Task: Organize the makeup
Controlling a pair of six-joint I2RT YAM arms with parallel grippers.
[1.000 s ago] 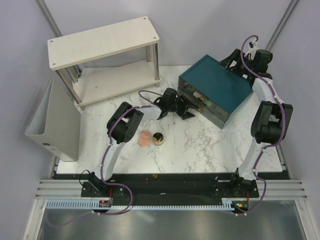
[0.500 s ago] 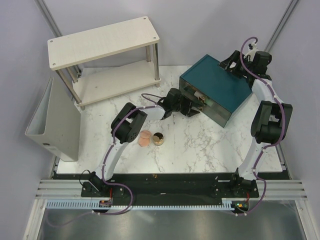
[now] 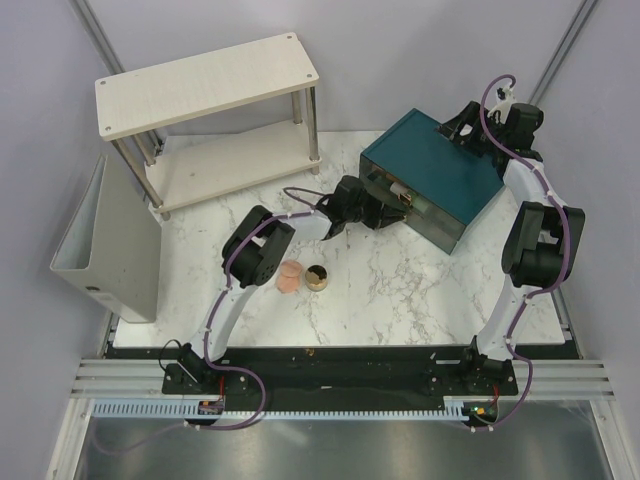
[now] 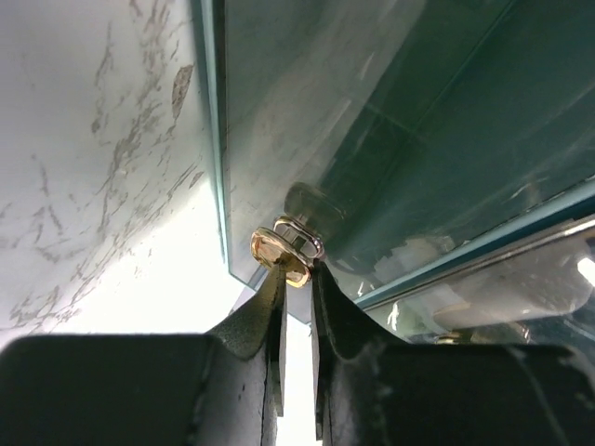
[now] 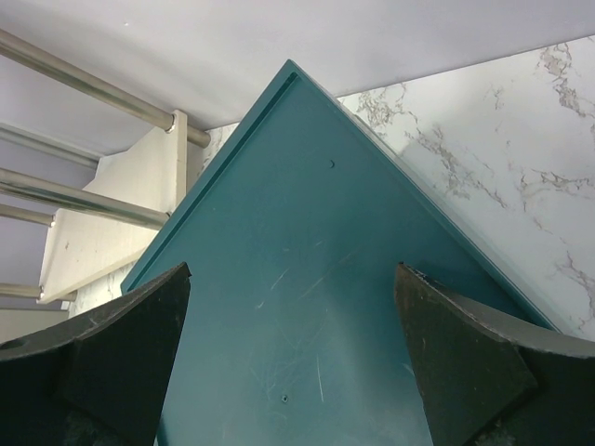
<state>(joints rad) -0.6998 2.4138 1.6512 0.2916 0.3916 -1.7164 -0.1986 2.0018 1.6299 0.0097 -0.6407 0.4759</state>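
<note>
The peach-pink sponge (image 3: 289, 277) and the gold-rimmed pot (image 3: 317, 277) sit side by side on the marble table, to the near left of the teal drawer box (image 3: 432, 178). My left gripper (image 3: 385, 208) is at the box's front. In the left wrist view it (image 4: 296, 269) is shut on the gold ring handle (image 4: 282, 256) of a drawer. Pale items (image 3: 397, 189) show in the slightly open upper drawer; I cannot tell which. The peach tube and the mint-green piece are not identifiable. My right gripper (image 3: 462, 128) is open over the box's back corner (image 5: 293, 274).
A two-level wooden shelf (image 3: 210, 85) stands at the back left. A grey bin (image 3: 100, 250) stands at the table's left edge. The teal box fills the back right.
My left gripper has moved right toward the box, and the lower drawer it holds has slid inward. The sponge, the pot and the right arm have not moved.
</note>
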